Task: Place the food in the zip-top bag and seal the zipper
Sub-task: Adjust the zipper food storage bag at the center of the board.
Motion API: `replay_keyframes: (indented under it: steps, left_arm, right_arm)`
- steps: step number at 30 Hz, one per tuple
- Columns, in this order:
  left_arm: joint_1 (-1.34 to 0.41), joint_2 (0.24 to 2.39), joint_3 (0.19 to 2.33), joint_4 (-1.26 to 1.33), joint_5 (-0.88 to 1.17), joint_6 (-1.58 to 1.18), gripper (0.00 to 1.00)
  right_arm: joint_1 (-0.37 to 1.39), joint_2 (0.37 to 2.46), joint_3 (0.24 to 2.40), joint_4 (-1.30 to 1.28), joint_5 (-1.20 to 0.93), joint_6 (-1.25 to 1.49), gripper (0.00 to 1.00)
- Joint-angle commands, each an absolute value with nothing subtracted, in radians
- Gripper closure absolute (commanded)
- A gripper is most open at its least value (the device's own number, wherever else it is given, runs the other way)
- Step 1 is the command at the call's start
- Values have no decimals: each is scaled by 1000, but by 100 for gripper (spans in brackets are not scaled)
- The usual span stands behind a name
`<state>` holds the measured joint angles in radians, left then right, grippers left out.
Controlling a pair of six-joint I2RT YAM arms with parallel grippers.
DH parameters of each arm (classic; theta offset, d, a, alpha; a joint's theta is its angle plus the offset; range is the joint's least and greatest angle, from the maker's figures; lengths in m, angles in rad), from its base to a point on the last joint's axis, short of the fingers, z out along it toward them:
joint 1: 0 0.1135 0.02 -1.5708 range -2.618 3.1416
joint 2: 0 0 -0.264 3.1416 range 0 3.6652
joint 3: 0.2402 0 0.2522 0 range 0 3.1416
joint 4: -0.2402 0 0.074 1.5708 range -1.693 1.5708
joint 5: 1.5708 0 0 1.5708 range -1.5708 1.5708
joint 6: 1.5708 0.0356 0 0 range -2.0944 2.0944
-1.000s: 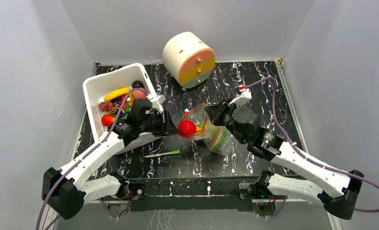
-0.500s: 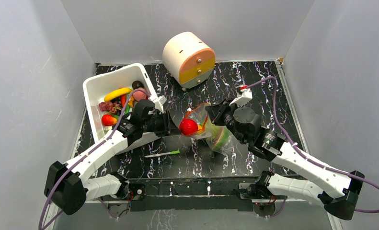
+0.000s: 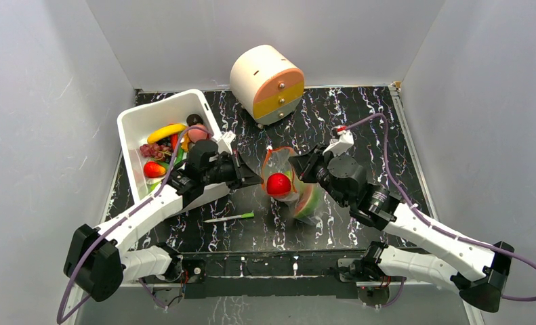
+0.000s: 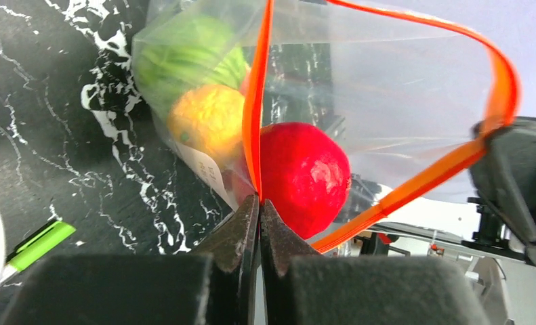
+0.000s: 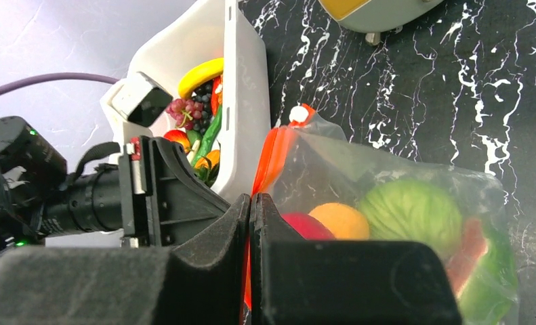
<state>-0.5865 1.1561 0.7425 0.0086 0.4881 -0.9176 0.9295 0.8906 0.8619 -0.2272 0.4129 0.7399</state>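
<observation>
Black white-veined counter (image 3: 360,128) carries the crinkly clear zip-top bag (image 3: 305,200), mouth toward the left arm, closed end lying near-right. Both the left gripper (image 4: 259,203) and the right gripper (image 5: 251,201) pinch its orange zipper (image 4: 505,88) — the left wrist view shows the strip looped open around a glossy round red fruit (image 4: 305,177)

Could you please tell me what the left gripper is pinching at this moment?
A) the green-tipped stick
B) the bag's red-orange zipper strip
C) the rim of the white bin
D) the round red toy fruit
B: in the left wrist view the left gripper is shut on the zipper strip at the zip-top bag mouth, while the round red fruit sits free beside it.
</observation>
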Motion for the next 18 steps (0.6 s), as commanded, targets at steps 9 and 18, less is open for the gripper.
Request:
replay_keyframes:
  steps: [9, 18]
  left_arm:
    - [-592, 1135, 846, 89, 561, -961, 100]
    - [-591, 1144, 924, 145, 630, -922, 100]
  right_arm:
    - [932, 865, 866, -220, 500, 732, 100]
    - [933, 857, 891, -262, 570, 694, 100]
